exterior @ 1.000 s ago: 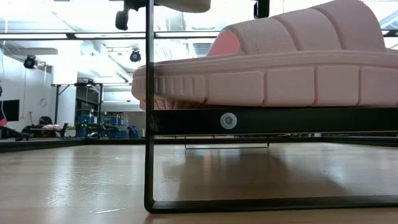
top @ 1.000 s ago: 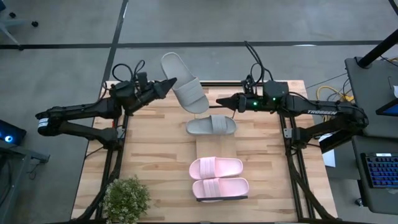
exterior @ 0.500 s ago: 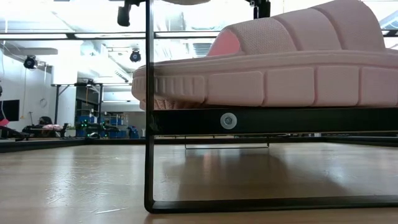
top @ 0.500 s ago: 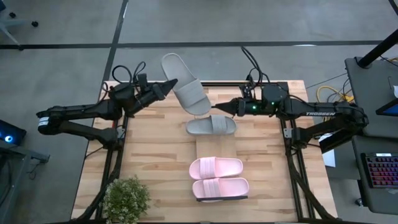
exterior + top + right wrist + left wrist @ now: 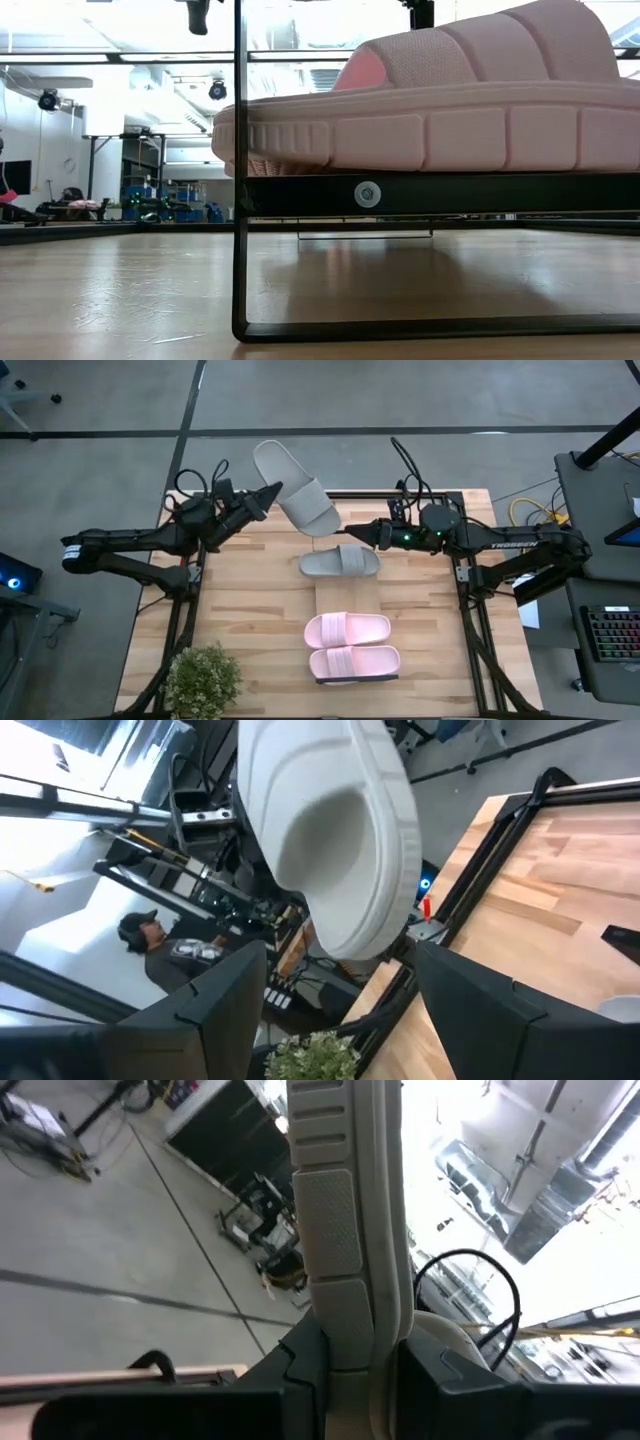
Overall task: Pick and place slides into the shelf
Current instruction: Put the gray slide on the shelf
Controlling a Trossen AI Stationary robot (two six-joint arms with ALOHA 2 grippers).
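A grey slide (image 5: 295, 488) hangs in the air over the table's far edge, slanting from far left to near right, with my left gripper (image 5: 268, 493) shut on it. My right gripper (image 5: 348, 533) stands open at the slide's near end (image 5: 340, 850), fingers wide on either side of it; whether they touch it, I cannot tell. The other grey slide (image 5: 340, 562) lies flat across the far end of the shelf (image 5: 330, 600). The pale pink pair (image 5: 350, 645) lies side by side on the shelf's near end, one slide filling the low view (image 5: 430, 110). My left gripper pinches the grey slide's long side (image 5: 345, 1330) between its two fingers (image 5: 300, 1380), about midway along the slide. The fingers come roughly level from the table's left and lie across the slide. The slide is lifted clear of table and shelf.
A small potted plant (image 5: 203, 678) stands at the table's near left corner. Black frame rails (image 5: 470, 620) run along both sides of the plank tabletop. The shelf's thin black wire end (image 5: 240, 180) stands upright close to the low camera. A person (image 5: 150, 945) shows beyond the table.
My right gripper has barely moved, still close to the held slide's near end. My left gripper has barely moved the slide; it stays lifted clear.
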